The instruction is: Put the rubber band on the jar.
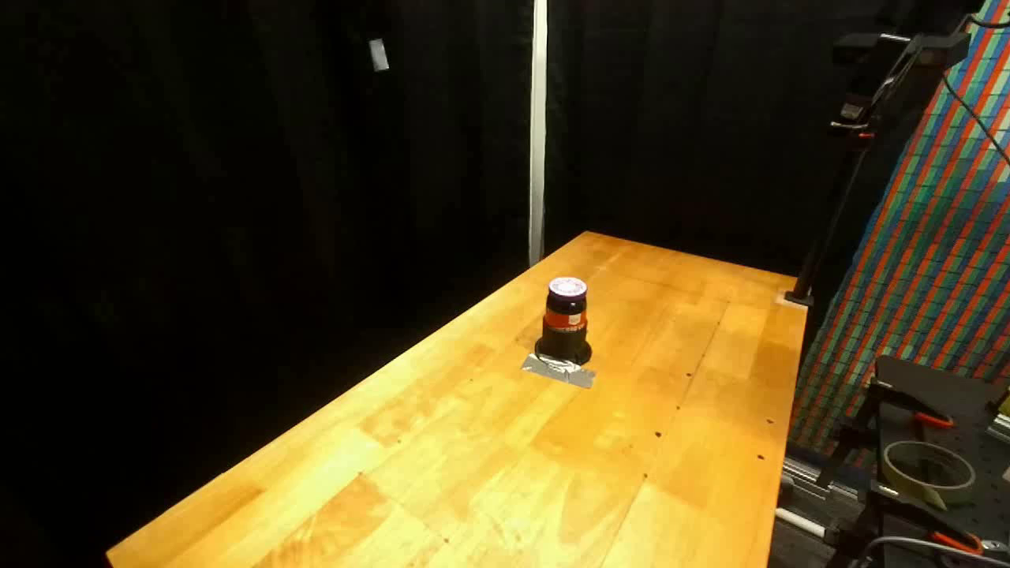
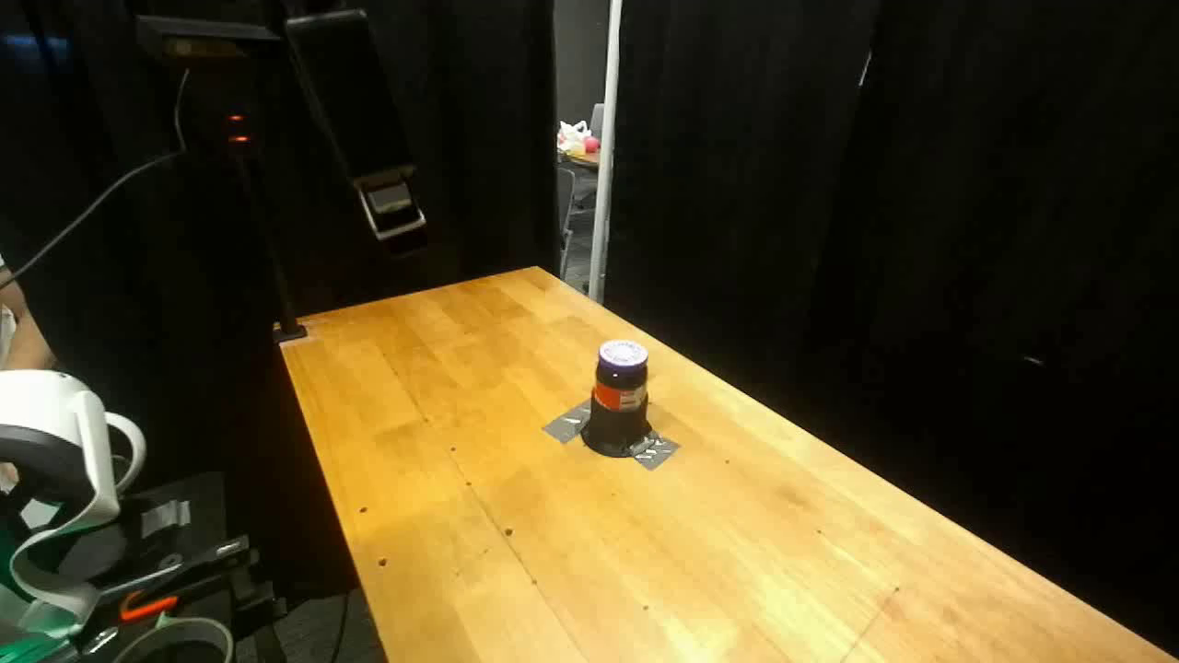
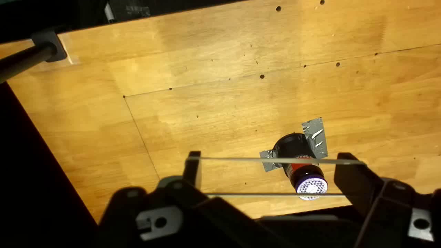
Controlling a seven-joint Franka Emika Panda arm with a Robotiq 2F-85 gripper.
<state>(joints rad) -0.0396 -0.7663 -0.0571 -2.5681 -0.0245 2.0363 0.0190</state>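
The black two-fingered tool point(image 3: 268, 158) has its fingers point(image 3: 351, 175) spread wide with nothing pinched between them; a thin, pale, elastic rubber band point(image 3: 237, 159) is looped around both, drawn into two nearly parallel strands that run from nine to three o'clock in the wrist view. The wide stance is probably meant to make a gap large enough to pass over the small, squat, dark cylindrical jar point(image 1: 566, 309) with its reddish-orange label point(image 2: 619, 397). In both exterior views the jar stands upright in the black, cup-shaped holder point(image 2: 616, 429) on the bare wooden table point(image 1: 671, 331). Strips of shiny grey tape point(image 3: 315, 137) lie at the holder's foot, near two and eight o'clock in the wrist view, most likely so that it does not slide when the elastic tugs. The jar's lower part presumably sits inside the holder, though the depth is hidden. Its white-topped, purple-rimmed lid point(image 3: 311, 186) is on, and what the jar contains does not show. The rubber band is not yet on the jar, which appears nearer the three o'clock finger; centring seems called for before lowering, or a strand could snag on the lid.
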